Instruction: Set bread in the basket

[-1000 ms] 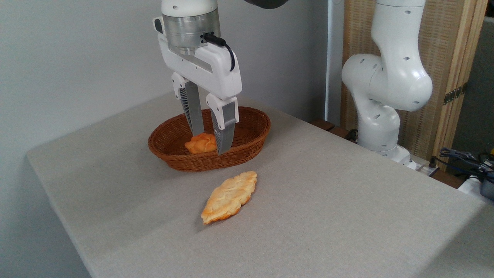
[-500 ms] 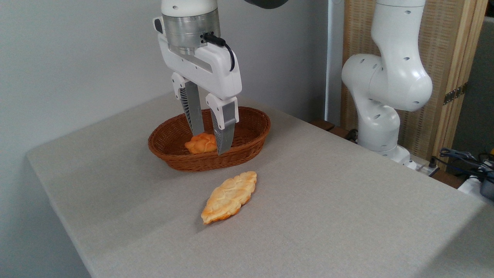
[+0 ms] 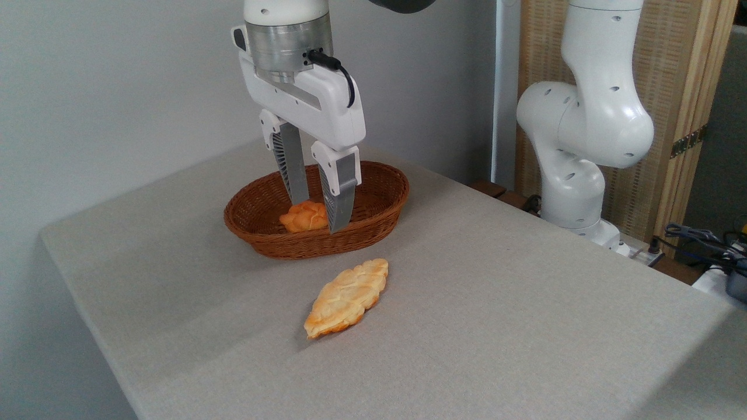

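bread [image 3: 346, 297] flat on table [image 3: 525, 326], orange bun [image 3: 303, 216] in basket [image 3: 385, 204], empty claw [image 3: 318, 214] parted above it

**Glossy white arm, grey-fingered pincer**

The arm [image 3: 589, 116] has rounded glossy white shells dotted with small dark screw holes. A brushed silver ring sits above the white pincer [image 3: 318, 217] body, where a black cable [image 3: 341, 73] plugs in. Its two fingers [image 3: 340, 195] are grey, ribbed along one edge.
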`<state>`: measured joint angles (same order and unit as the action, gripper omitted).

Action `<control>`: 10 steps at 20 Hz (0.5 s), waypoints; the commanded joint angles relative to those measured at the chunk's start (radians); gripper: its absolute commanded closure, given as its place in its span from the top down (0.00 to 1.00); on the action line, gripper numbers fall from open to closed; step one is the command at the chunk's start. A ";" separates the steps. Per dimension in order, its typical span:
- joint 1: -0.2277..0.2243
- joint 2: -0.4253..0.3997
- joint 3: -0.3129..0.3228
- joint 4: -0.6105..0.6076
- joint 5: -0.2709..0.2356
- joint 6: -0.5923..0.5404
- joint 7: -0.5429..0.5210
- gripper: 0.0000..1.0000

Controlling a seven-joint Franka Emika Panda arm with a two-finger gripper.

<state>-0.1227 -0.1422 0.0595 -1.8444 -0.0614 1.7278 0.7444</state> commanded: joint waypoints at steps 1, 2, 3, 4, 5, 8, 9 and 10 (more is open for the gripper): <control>-0.006 -0.002 0.003 0.019 0.000 -0.048 0.004 1.00; -0.006 -0.002 0.003 0.019 0.000 -0.048 0.004 1.00; -0.006 -0.002 0.003 0.019 0.000 -0.048 0.004 1.00; -0.006 -0.002 0.003 0.019 0.000 -0.050 0.004 1.00; -0.006 -0.002 0.003 0.019 0.000 -0.050 0.006 1.00; -0.006 -0.002 0.003 0.019 0.000 -0.050 0.006 1.00; -0.006 -0.002 0.003 0.019 0.000 -0.051 0.006 1.00; -0.006 -0.002 0.003 0.019 0.000 -0.057 0.006 1.00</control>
<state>-0.1238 -0.1422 0.0593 -1.8443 -0.0614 1.7105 0.7444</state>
